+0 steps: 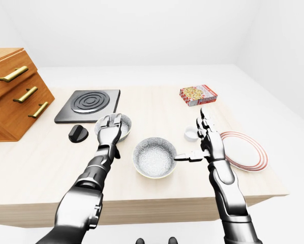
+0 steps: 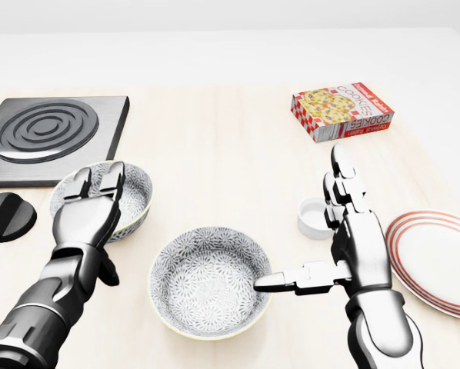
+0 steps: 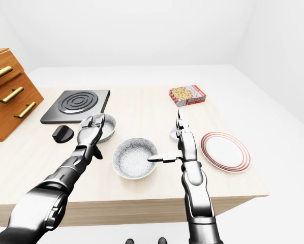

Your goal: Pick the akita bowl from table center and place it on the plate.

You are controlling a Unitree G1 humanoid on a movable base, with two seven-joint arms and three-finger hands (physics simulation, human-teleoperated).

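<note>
The akita bowl (image 2: 211, 280), grey-white with a speckled pattern, sits at the table's middle, low in the head view. My right hand (image 2: 311, 234) stands open just right of it, fingers pointing up the view and thumb (image 2: 280, 281) reaching left to the bowl's rim. The white plate (image 2: 438, 261) with red rings lies to the right of that hand, nothing on it. My left hand (image 2: 95, 192) hovers open over the left rim of a second, similar patterned bowl (image 2: 134, 196) up and to the left.
A black hob (image 2: 49, 134) lies top left with a black knob-like piece (image 2: 7, 217) below it. A small white cup (image 2: 315, 217) stands behind my right hand. A cookie box (image 2: 341, 111) lies top right. A wooden drawer cabinet (image 1: 12, 94) stands far left.
</note>
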